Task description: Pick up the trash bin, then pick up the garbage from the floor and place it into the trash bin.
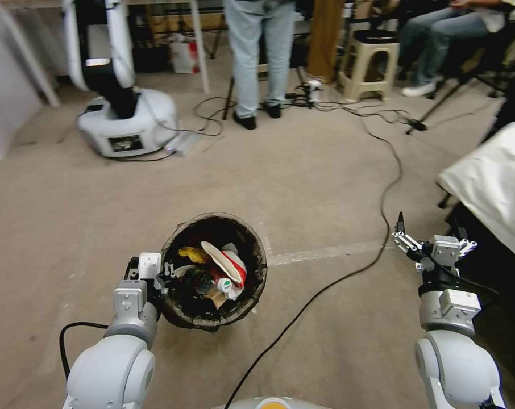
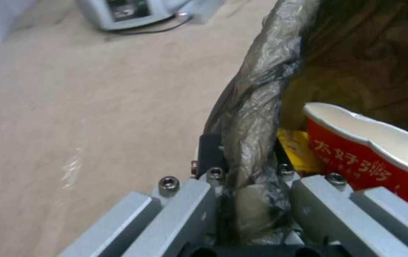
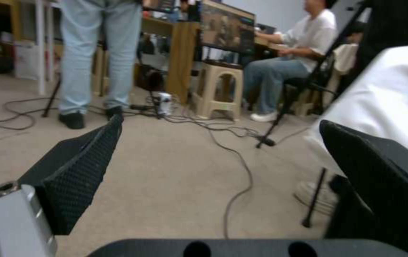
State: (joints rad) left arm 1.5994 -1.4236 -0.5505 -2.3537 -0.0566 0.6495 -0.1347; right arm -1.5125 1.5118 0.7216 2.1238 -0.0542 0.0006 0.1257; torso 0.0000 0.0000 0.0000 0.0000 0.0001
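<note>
Left gripper (image 1: 165,271), clamped on the bag-lined rim of the trash bin (image 1: 252,241), holds it above the floor (image 1: 70,227); garbage (image 1: 226,267) lies inside. Right gripper (image 1: 431,241), fingers (image 3: 77,167) apart and empty, hovers near the black cable (image 1: 391,187). Beyond, another robot's white base (image 1: 127,122).

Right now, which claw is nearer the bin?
Left. The left claw is clamped on the bin rim's bag-covered edge; the right claw is open, off to the bin's right above bare floor.
</note>
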